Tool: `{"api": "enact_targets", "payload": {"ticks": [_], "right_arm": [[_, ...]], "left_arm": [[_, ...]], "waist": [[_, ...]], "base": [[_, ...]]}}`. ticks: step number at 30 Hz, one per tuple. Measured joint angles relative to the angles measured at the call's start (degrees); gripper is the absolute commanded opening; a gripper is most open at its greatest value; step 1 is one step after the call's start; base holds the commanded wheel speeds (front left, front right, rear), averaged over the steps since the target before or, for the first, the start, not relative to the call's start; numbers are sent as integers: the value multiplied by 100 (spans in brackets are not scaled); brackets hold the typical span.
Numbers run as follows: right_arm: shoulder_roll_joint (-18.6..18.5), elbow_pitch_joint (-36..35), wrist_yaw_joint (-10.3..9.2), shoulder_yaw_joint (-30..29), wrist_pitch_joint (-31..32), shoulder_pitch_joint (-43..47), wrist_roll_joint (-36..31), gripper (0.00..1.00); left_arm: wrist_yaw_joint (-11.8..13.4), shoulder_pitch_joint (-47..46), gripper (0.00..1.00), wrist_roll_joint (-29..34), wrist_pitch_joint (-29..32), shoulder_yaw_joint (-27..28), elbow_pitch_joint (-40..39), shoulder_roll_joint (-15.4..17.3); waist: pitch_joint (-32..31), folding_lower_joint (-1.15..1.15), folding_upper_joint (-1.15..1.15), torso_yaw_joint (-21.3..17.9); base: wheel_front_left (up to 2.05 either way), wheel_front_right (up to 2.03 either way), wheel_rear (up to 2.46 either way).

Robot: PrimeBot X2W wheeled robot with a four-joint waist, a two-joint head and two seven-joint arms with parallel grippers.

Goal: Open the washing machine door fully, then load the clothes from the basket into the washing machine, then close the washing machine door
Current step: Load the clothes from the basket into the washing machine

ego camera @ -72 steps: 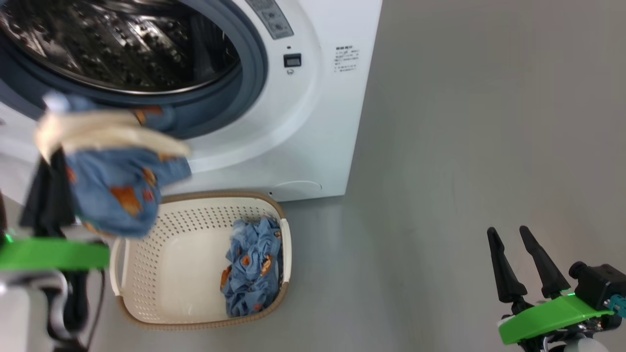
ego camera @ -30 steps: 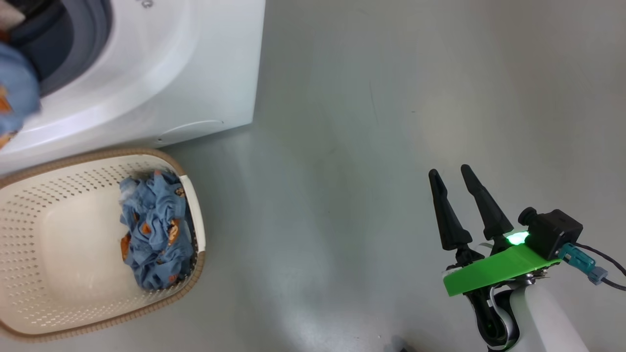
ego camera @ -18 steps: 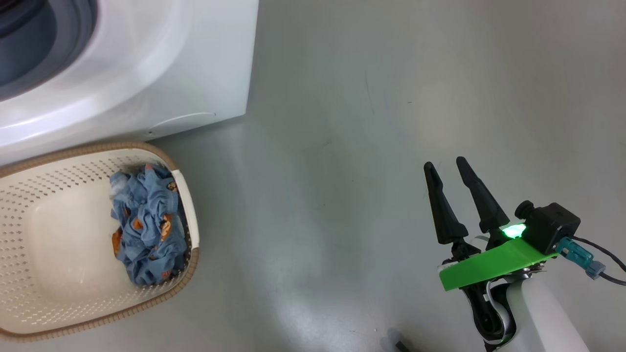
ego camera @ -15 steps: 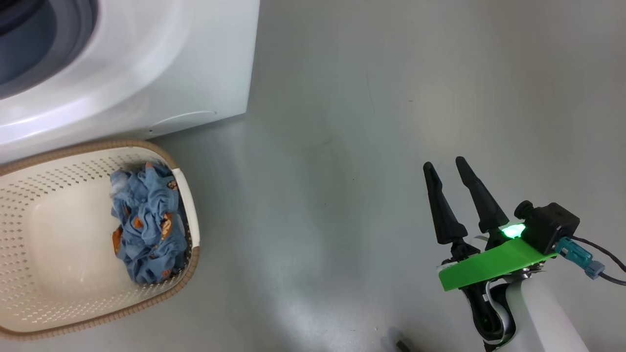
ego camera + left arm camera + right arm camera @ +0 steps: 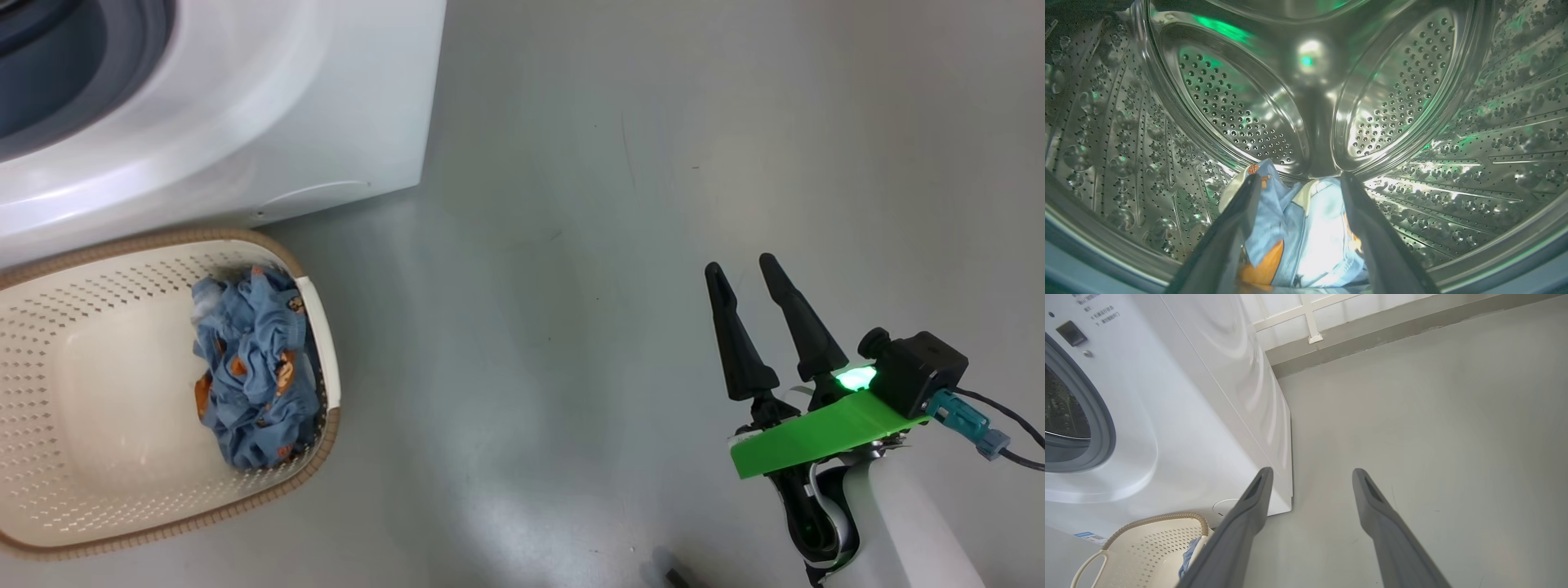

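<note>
The left gripper (image 5: pixel 1301 177) is seen inside the steel drum (image 5: pixel 1229 102), its fingers spread wide and nothing gripped; blue and beige clothes (image 5: pixel 1310 228) lie between them. The right gripper (image 5: pixel 740 264) is held open, empty, above the floor (image 5: pixel 571 245). A blue printed bundle (image 5: pixel 249 367) lies in the basket (image 5: pixel 122 510) before the washing machine (image 5: pixel 245 122).

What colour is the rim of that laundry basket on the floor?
Brown, with a woven look; the basket itself is cream with small holes. The head view shows it best.

I saw a smooth grey floor (image 5: pixel 653 163) carrying a big white front-loading washing machine (image 5: pixel 286 122), with a cream perforated plastic basket (image 5: pixel 82 286) just beside it.
</note>
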Motion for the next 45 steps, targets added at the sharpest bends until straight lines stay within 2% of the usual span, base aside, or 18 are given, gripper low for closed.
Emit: {"api": "enact_targets", "payload": {"ticks": [6,15,31,45], "right_arm": [[2,9,0,-10,0,0,-8,100],[-60,15,0,-91,0,8,-18,100],[-577,168,0,-194,0,316,-22,100],[-765,358,0,-201,1,1015,38,100]], "left_arm": [[-25,124,100,-1,-1,121,-100,-158],[-26,1012,100,-1,-1,110,-581,-489],[-31,3180,100,-26,0,143,-1689,-1220],[-31,5272,100,63,2,135,-2659,-1493]], "waist": [[-53,0,0,33],[-243,0,0,170],[-996,0,0,663],[-1999,0,0,1055]], "base": [[0,0,0],[0,0,0],[0,0,0],[0,0,0]]}}
